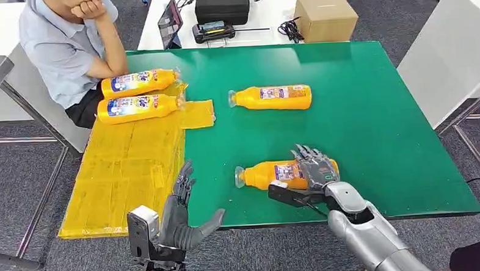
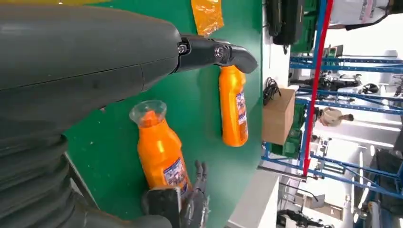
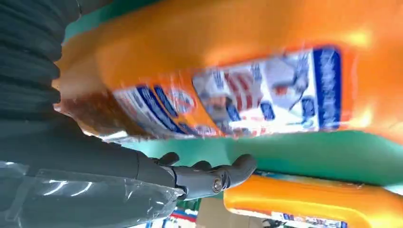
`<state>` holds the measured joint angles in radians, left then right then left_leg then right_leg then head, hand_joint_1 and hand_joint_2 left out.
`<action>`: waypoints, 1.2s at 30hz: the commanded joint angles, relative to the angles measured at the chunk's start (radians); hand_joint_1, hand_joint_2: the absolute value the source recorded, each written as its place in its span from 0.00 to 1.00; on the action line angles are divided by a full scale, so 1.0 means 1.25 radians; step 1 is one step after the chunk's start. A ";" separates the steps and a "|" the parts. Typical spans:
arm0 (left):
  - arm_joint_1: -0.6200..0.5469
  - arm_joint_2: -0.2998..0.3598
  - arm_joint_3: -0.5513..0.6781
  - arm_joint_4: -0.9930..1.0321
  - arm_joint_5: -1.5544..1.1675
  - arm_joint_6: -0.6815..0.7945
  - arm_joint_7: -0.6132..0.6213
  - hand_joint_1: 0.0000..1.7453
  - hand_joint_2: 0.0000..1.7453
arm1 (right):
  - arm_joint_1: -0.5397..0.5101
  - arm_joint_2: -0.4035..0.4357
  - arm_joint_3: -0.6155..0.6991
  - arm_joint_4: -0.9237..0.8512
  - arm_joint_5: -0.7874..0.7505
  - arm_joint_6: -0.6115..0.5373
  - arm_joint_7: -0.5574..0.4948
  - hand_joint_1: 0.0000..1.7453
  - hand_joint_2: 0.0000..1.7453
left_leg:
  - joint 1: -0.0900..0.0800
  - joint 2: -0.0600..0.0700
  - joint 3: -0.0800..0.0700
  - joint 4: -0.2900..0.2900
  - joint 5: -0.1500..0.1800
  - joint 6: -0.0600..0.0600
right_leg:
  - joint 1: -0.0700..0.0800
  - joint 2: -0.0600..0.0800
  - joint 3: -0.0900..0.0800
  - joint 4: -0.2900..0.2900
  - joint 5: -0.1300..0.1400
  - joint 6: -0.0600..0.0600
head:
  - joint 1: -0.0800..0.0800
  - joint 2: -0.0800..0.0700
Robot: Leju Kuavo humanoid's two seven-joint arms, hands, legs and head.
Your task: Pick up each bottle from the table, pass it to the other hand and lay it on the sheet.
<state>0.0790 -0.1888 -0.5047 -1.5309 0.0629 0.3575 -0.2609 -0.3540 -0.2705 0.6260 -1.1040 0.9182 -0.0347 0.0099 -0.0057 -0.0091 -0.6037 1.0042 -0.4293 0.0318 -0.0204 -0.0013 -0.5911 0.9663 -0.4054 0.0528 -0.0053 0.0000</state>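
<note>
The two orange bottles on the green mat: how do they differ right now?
The near bottle lies under the right hand, whose fingers drape over its labelled end; the far bottle lies untouched, nearer the middle of the green mat. Both lie on their sides, clear caps toward the yellow sheet, with the same orange body and label.

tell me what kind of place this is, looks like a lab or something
Probably a robotics lab or workshop. A green-topped work table stands on grey carpet, a white bench behind holds a black equipment case and brown cardboard box, and blue metal storage racks line the background.
</note>
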 commanded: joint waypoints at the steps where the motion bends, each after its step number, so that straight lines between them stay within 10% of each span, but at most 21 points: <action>1: -0.005 0.023 -0.005 0.014 -0.004 0.005 0.012 0.00 1.00 | -0.066 -0.030 0.060 0.045 -0.001 0.032 0.016 0.00 1.00 | 0.001 0.002 0.004 0.000 -0.002 -0.002 | 0.001 0.002 0.003 0.000 -0.001 -0.002 | 0.000 0.000; 18: -0.033 0.030 -0.019 0.056 0.006 -0.012 0.013 0.00 1.00 | -0.100 -0.074 0.072 0.169 -0.148 0.157 -0.020 0.00 1.00 | 0.001 0.000 0.004 -0.001 -0.001 -0.001 | 0.001 0.000 0.004 -0.001 -0.001 -0.002 | 0.000 0.000; 19: -0.036 0.029 -0.019 0.062 0.007 -0.013 0.012 0.00 1.00 | -0.102 -0.081 0.074 0.188 -0.148 0.157 -0.021 0.04 1.00 | 0.000 -0.001 0.003 -0.001 0.000 -0.001 | 0.000 -0.002 0.004 -0.001 -0.001 -0.001 | 0.000 0.000; 20: -0.039 0.029 -0.021 0.068 0.009 -0.014 0.010 0.00 1.00 | -0.101 -0.084 0.071 0.213 -0.158 0.155 -0.027 0.54 1.00 | 0.001 -0.001 0.004 -0.001 0.000 -0.001 | 0.001 -0.002 0.005 -0.001 -0.001 -0.001 | 0.000 0.000; 22: -0.041 0.029 -0.022 0.072 0.011 -0.016 0.009 0.00 1.00 | -0.101 -0.084 0.070 0.237 -0.162 0.141 -0.038 1.00 1.00 | 0.000 -0.002 0.005 -0.001 0.000 -0.001 | 0.001 -0.002 0.006 -0.002 -0.001 -0.001 | 0.000 0.000; 36: -0.055 0.029 -0.024 0.088 0.034 -0.026 -0.011 0.00 1.00 | -0.058 -0.074 -0.024 0.186 -0.327 0.144 -0.157 1.00 1.00 | 0.001 -0.003 0.011 -0.001 0.000 -0.001 | 0.001 -0.003 0.011 -0.002 0.000 -0.002 | 0.000 0.000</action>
<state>0.0589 -0.1793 -0.5146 -1.4984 0.0782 0.3342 -0.2556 -0.4882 -0.3677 0.6706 -0.9018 0.6618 0.1141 -0.0846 -0.0059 -0.0095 -0.5922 1.0044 -0.4297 0.0321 -0.0205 -0.0014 -0.5804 0.9652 -0.4054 0.0528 -0.0050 0.0000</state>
